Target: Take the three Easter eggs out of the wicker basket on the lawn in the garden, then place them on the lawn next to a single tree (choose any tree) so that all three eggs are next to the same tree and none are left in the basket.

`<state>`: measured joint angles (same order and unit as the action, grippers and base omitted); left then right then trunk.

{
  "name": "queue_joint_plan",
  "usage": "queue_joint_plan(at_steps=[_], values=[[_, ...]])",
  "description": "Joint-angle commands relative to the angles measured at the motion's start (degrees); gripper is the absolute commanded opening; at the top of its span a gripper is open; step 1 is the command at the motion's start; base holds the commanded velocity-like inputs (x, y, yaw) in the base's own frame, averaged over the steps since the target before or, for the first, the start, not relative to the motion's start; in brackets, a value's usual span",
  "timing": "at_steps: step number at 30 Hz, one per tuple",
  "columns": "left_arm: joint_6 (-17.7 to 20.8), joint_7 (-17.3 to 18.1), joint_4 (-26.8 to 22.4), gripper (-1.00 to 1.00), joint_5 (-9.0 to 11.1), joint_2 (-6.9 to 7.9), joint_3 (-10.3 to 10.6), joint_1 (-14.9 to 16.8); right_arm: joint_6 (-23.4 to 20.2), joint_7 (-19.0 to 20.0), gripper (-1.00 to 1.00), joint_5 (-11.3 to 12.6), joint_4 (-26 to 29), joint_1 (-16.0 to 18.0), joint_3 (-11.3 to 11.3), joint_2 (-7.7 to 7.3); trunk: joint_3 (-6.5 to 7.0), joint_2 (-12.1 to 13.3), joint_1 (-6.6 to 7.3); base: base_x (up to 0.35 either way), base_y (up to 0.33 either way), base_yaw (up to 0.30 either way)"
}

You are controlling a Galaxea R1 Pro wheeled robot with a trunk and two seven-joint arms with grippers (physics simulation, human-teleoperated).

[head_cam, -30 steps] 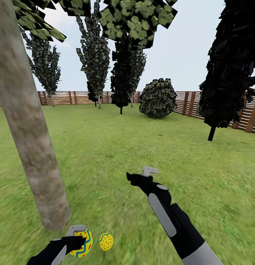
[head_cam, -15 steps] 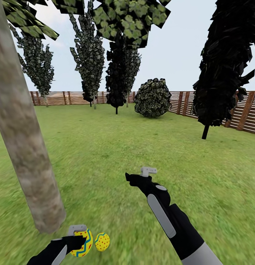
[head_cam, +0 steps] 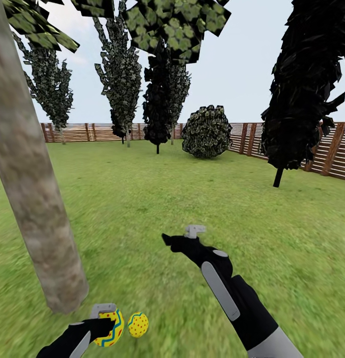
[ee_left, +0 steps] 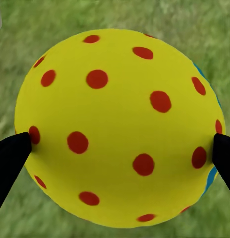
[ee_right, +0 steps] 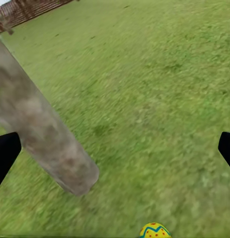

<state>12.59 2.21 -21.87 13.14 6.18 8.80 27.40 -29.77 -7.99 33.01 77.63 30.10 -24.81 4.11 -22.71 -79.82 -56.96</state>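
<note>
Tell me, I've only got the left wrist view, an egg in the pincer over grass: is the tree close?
Observer: Yes. In the head view the trunk meets the ground just left of your held egg.
Operator: Any egg down there already?
Observer: One egg lies on the lawn beside the held one, on its right.
Operator: And the right pincer?
Observer: The right pincer is open and empty, out ahead over the grass.
</note>
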Motion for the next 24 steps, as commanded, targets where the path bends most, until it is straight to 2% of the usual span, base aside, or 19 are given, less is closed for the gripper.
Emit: queue_joint_plan(at_steps=[1,7,24], values=[[0.2,-0.2,-0.1,-1.0,0.6,0.06,0.3,0.0,-0.2,0.2,1.0,0.6,0.1,0.1,0.0,-0.03,-0.25,-0.5,-0.23,0.0,0.0,0.0],[-0.4,-0.4,0.0,-1.0,0.6,0.16,0.1,0.4,-0.2,1.4,1.0,0.4,0.1,0.1,0.1,0.01,-1.33,-2.9,-1.54,0.0,0.0,0.0],[-2.2,-0.4,0.1,-1.0,0.6,0.15,-0.1,0.6,-0.2,1.3,1.0,0.3,0.0,0.1,-0.3,0.18,-4.38,-9.7,-5.28,0.0,0.0,0.0]])
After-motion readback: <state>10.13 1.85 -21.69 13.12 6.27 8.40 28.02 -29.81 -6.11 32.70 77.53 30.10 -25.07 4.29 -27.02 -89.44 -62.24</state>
